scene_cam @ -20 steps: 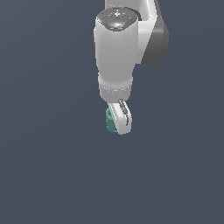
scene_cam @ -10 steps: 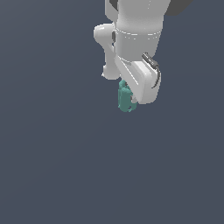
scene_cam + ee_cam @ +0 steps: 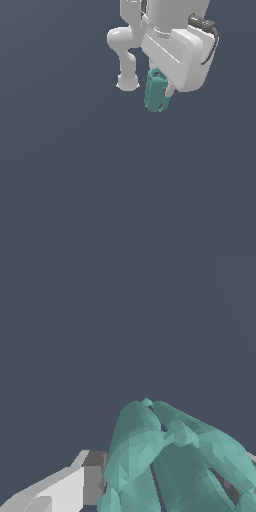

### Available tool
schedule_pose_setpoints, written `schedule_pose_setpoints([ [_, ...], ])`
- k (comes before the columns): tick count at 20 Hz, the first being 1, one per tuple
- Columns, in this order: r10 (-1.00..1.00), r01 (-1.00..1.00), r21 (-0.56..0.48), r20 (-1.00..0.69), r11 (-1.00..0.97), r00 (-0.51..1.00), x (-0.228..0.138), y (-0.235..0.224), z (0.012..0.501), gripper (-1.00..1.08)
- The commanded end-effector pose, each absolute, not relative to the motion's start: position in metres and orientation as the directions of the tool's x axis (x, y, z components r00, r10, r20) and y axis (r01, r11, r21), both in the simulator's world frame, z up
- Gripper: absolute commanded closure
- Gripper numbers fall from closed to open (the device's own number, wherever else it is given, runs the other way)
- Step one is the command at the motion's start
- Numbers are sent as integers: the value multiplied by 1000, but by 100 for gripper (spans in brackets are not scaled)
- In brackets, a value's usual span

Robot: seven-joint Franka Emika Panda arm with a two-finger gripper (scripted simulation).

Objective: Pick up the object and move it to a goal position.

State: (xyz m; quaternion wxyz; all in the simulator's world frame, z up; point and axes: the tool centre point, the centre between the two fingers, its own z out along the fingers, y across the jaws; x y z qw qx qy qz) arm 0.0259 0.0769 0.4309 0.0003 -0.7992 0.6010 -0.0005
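since a second ago the arm [image 3: 172,47] has swung up and toward the camera, carrying its load with it. its fingers [image 3: 161,90] are closed on the teal object [image 3: 157,91], held in the air over plain grey floor. the object hangs mostly below the fingers, so a quick swing could slip it loose.
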Motion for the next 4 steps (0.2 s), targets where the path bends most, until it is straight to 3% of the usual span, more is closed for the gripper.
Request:
schedule_pose_setpoints([
  [1,-961,-961,0,0,-277,277,25,79,437,108],
  [4,-961,-961,0,0,-277,277,25,80,439,108],
])
